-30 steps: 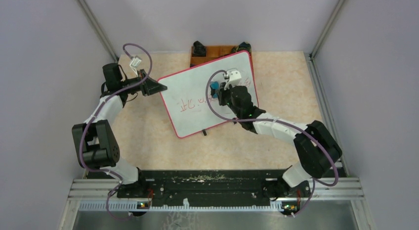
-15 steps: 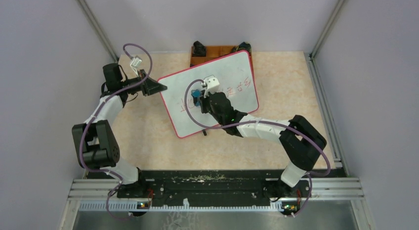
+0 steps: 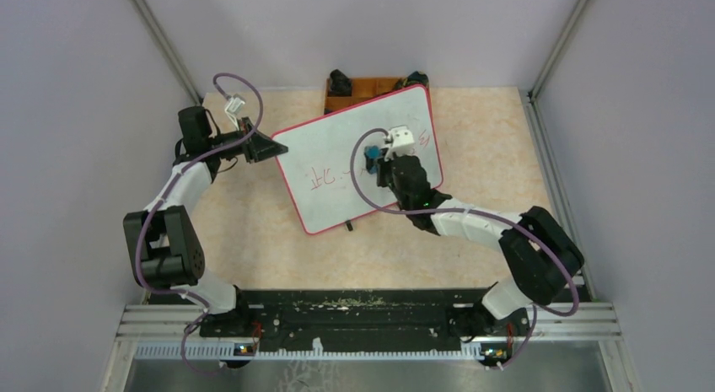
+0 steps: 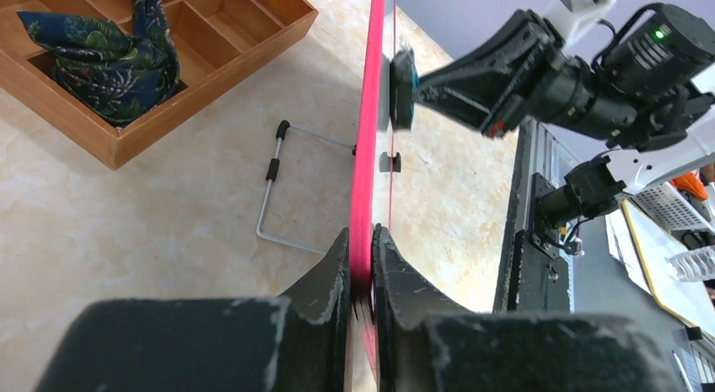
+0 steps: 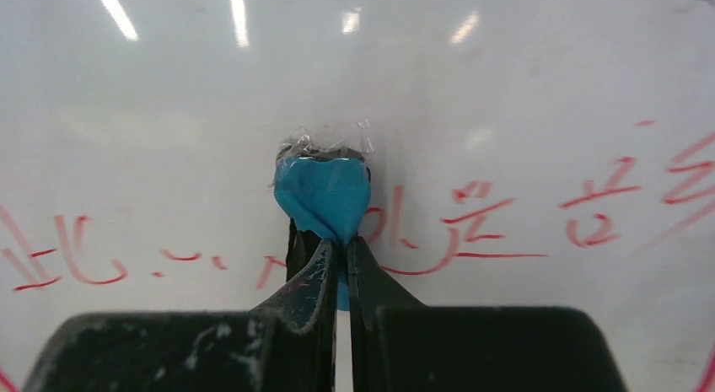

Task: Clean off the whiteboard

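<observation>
The whiteboard (image 3: 337,156) is white with a thin red rim and stands tilted on the table. Red handwritten characters (image 5: 472,215) remain across it, with smeared gaps. My left gripper (image 3: 271,147) is shut on the board's red rim (image 4: 368,156) at its left corner and holds it. My right gripper (image 3: 374,163) is shut on a small blue eraser (image 5: 325,194) and presses it against the board's face near the middle. In the left wrist view the eraser (image 4: 401,90) touches the board edge-on.
A brown wooden tray (image 4: 143,80) with compartments stands behind the board and holds a dark patterned cloth (image 4: 110,59). The board's wire stand (image 4: 278,185) rests on the table behind it. Walls close in the sides and back.
My right gripper swept the eraser left across the board, then back right to near the middle. Some writing in the middle looks fainter. The left gripper and board stayed put.
</observation>
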Robot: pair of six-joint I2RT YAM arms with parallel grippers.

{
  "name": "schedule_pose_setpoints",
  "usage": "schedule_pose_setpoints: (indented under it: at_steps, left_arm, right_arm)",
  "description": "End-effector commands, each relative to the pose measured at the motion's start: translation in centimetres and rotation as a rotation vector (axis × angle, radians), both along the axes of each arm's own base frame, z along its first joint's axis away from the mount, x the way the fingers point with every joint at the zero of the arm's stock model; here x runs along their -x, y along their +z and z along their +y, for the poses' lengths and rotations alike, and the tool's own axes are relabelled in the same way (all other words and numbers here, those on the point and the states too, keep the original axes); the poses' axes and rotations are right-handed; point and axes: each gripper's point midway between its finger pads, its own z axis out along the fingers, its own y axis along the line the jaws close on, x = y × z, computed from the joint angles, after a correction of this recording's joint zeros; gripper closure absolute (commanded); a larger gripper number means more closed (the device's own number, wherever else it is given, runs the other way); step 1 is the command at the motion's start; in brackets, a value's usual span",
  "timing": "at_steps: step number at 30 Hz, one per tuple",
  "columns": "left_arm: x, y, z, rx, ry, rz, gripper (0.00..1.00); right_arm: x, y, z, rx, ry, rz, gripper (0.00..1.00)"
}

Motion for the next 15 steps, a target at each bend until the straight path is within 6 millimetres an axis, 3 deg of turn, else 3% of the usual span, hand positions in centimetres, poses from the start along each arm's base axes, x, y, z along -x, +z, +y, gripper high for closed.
schedule_pose_setpoints:
  at_steps: [1,4,8,15]
  left_arm:
    - [-0.2,0.0,0.0,-0.047,0.010,-0.071,1.00]
    - [-0.2,-0.1,0.0,-0.048,0.009,-0.070,1.00]
    - [-0.2,-0.1,0.0,-0.049,0.009,-0.070,1.00]
    - [-0.2,-0.3,0.0,-0.049,0.007,-0.066,1.00]
  right_arm:
    - [-2.1,-0.4,-8.2,0.052,-0.242,-0.006,1.00]
    - [-2.3,0.0,-9.8,0.052,-0.274,-0.015,1.00]
    - [-2.4,0.1,-9.7,0.048,-0.266,-0.016,1.00]
    - [-0.8,0.4,-5.3,-0.017,-0.129,-0.027,1.00]
